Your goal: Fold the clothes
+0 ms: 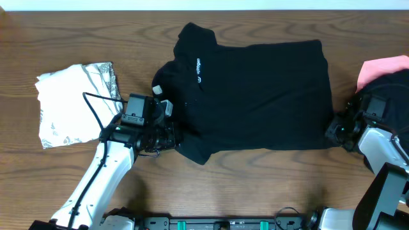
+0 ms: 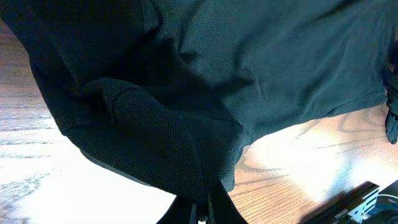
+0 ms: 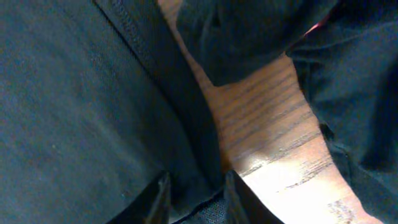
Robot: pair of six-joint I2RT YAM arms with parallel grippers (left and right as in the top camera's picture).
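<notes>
Left hand point(image 2: 202, 211) pinching black shirt point(image 1: 255, 96) corner, likely to carry fold across. Right hand point(image 3: 196, 199) narrow, astride opposite hem; grip unclear. Shirt spread flat between hands.

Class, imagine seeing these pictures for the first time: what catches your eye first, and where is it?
A large black shirt lies spread across the middle of the wooden table. The left claw pinches its lower-left corner; the right claw straddles its right edge. A folded white, grey-printed piece sits far left, a pink piece far right.
</notes>
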